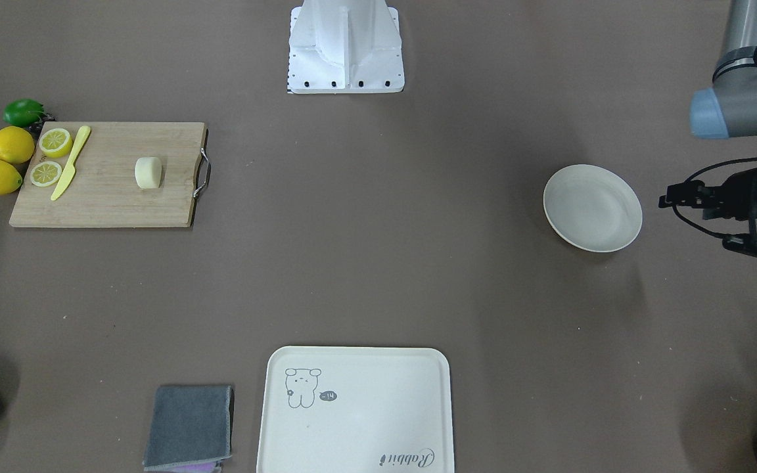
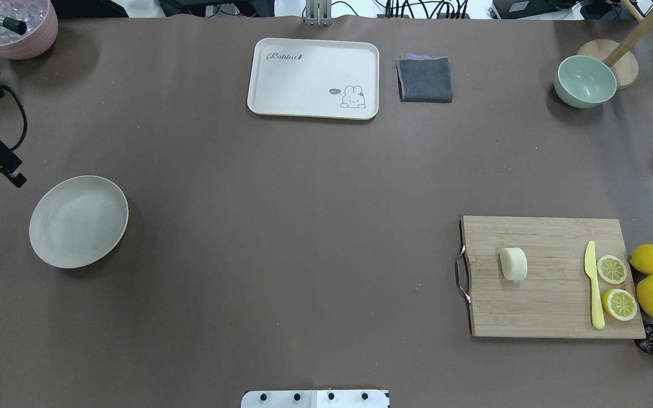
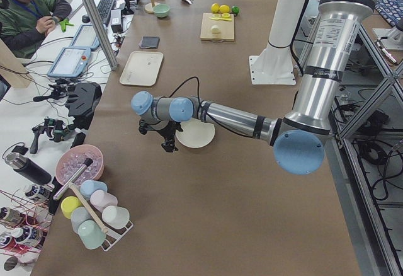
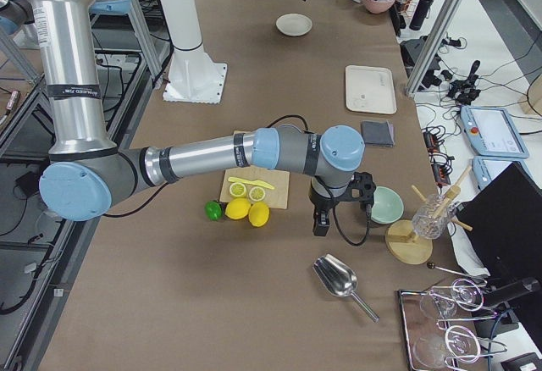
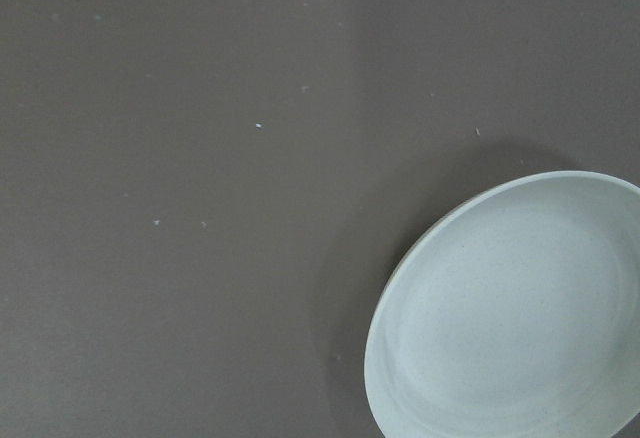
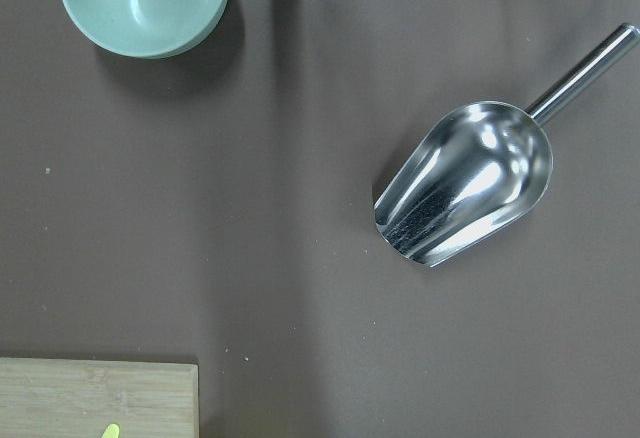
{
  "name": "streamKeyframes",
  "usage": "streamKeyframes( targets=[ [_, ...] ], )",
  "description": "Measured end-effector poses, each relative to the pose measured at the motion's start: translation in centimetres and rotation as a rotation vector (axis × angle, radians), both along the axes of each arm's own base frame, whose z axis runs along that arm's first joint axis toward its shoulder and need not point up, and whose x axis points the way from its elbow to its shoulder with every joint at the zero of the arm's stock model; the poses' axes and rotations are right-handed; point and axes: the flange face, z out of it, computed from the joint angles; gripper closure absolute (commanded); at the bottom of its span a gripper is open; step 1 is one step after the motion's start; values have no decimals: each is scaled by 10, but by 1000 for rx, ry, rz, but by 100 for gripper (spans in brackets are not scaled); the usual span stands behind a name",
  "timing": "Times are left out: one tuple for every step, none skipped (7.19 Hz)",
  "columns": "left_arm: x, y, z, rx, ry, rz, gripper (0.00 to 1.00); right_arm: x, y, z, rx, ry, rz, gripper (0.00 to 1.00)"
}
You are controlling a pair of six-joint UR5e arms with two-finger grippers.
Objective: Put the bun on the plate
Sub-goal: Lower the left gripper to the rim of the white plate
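Lying on board (image 2: 553, 306), bun (image 2: 513, 264) far from fingers (image 2: 16, 178)

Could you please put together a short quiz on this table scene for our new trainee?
1. True or false: the bun already lies on the plate.
2. On the cutting board, what lies between the bun and the lemon slices? A) a fork B) a yellow knife C) a sponge
3. Which wrist view shows the plate?

Key
1. False: the bun sits on the cutting board, at the other side of the table from the plate, which holds nothing.
2. B
3. The left wrist view.
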Motion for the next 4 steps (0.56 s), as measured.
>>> streamKeyframes(
  targets=[
    [23,0,15,10,5,36,5,-2,0,0,-1,-5,-2,0],
    [44,4,29,12,6,71,15,-3,-1,0,0,-14,-3,0],
    [59,7,38,10,5,96,41,-7,-2,-1,0,-18,-10,0],
    [66,8,42,7,4,106,96,-12,-3,-1,0,-19,-18,0]
  ],
)
